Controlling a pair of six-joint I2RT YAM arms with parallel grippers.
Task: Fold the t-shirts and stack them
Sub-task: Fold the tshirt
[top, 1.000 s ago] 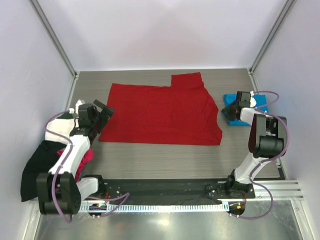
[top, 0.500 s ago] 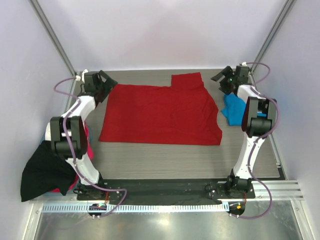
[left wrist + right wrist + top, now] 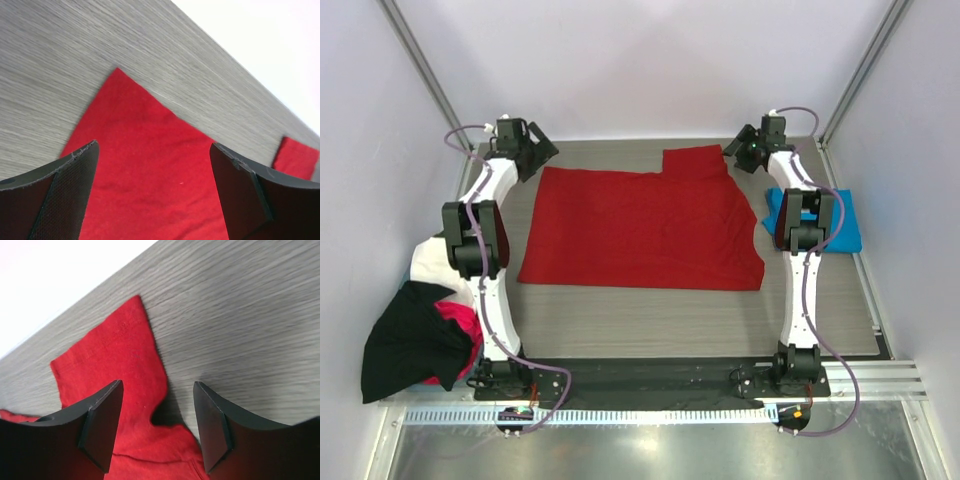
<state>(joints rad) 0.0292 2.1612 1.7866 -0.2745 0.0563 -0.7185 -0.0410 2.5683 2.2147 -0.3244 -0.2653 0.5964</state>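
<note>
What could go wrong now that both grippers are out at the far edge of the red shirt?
The right gripper hangs open over one sleeve of the red shirt; grabbing just that could skew the fold. The left gripper aims at the flat far corner and might pinch too little cloth.

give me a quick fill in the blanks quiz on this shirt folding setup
1. The spread t-shirt on the table is coloured ____.
2. By the robot's own sides, the blue t-shirt lies to its ____.
3. The left gripper and right gripper hover over its far corners, jaws ____.
4. The largest cloth in the pile at the near left is ____.

Missing words: red; right; open; black
</note>
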